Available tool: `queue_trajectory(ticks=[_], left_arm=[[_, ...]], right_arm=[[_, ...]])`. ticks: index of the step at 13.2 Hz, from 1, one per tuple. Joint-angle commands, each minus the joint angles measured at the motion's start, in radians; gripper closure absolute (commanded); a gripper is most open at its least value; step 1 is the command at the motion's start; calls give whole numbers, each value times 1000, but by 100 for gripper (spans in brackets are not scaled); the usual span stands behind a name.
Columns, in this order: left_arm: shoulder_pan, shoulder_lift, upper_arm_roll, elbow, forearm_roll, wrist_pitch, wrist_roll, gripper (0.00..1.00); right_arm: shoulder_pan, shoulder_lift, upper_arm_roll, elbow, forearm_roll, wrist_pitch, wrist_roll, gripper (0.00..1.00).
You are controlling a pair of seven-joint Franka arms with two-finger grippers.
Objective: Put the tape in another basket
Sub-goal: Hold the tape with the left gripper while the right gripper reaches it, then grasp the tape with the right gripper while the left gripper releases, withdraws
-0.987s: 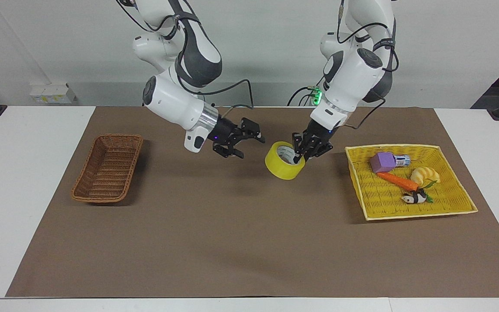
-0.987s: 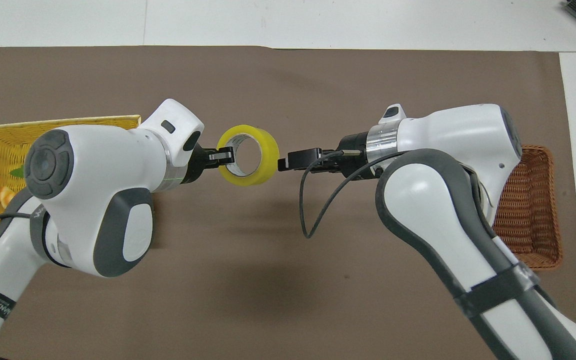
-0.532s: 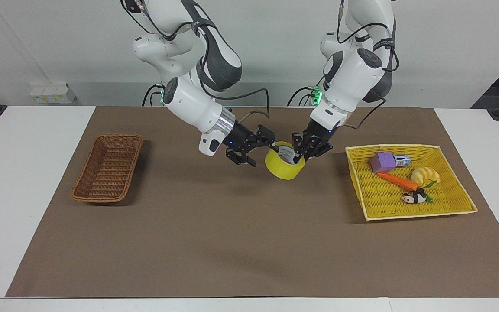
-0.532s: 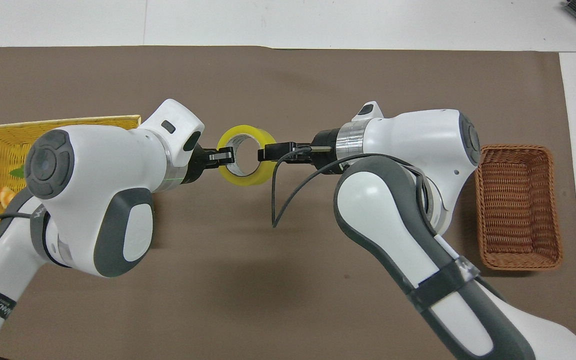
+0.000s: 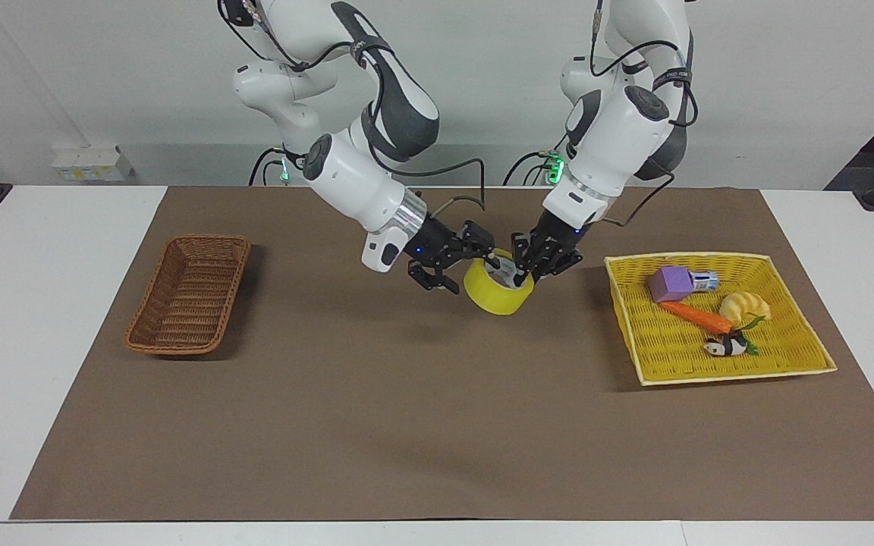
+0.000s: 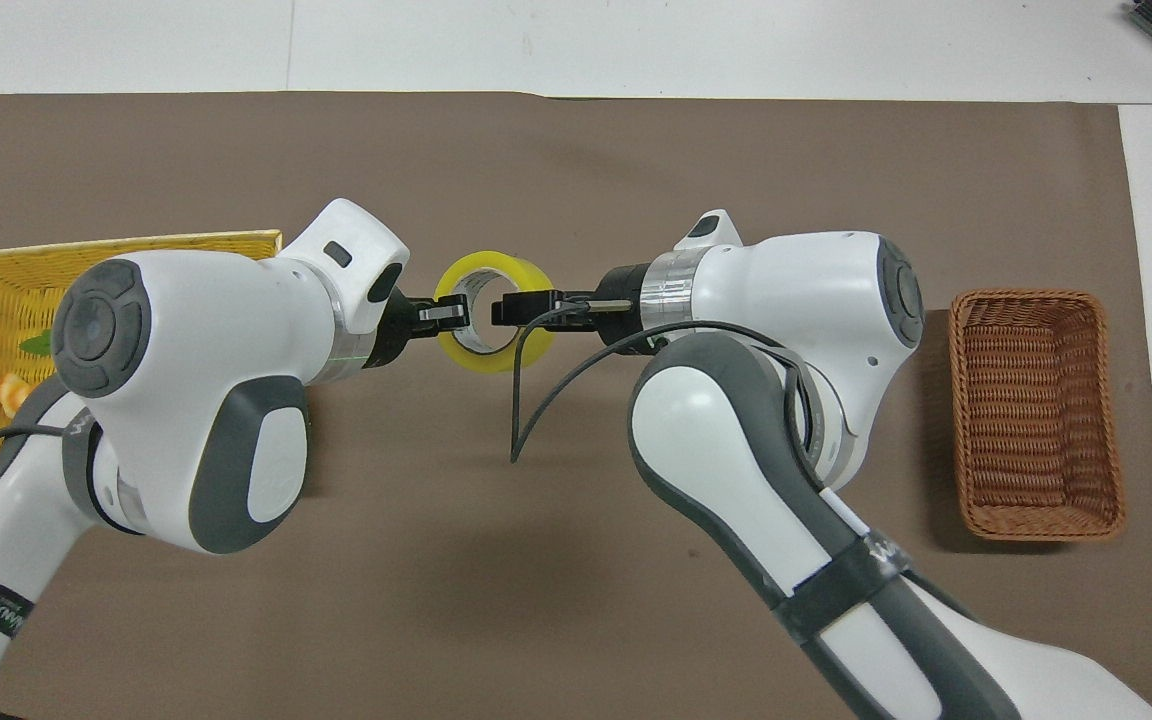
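Note:
The yellow tape roll (image 5: 495,296) with a white core hangs tilted over the middle of the brown mat. My left gripper (image 5: 522,274) is shut on its rim at the yellow-basket side, one finger inside the core. It also shows in the overhead view (image 6: 451,312), as does the tape (image 6: 484,266). My right gripper (image 5: 472,271) is open at the tape's other side, one finger over the core and one outside the wall; it also shows from overhead (image 6: 516,310). The dark-brown wicker basket (image 5: 188,303) stands empty at the right arm's end and shows in the overhead view (image 6: 1036,400).
A shallow yellow basket (image 5: 710,356) at the left arm's end holds a purple cube (image 5: 670,283), a toy carrot (image 5: 699,316), a bread roll (image 5: 744,307) and small items. A black cable (image 6: 526,420) loops under the right wrist.
My right gripper has moved from the brown basket's side to the tape and now straddles its wall. The left gripper and the tape have stayed in place.

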Motion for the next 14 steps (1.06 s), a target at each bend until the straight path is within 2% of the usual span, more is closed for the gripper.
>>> queue_trajectory(ticks=[1,2,7,8,9,10,12,14], left_arm=[[-18,-18,14,2,-19,-10,-6,100],[-18,-18,14,2,-19,-11,-4,100],[-21,-20,14,2,-19,-11,-6,99],[-20,-18,14,5,-19,-11,-4,75],[-20,-14,15,10,-17,-11,-1,29],[-20,-13,16,12,-10,-11,4,0],[-6,-35,20,27,-5,-51,7,0],[20,-52,26,65,3,-154,14,0]], right_arm=[[8,14,-3,15,-23,10,20,75],[11,14,-3,15,-23,10,28,100],[12,12,-3,16,-20,9,16,100],[12,12,-1,16,-19,6,16,100],[11,12,-1,16,-19,1,16,100],[11,12,-1,15,-20,-1,20,100],[3,11,-3,10,-20,-13,23,100],[0,11,-3,12,-20,-16,26,100]])
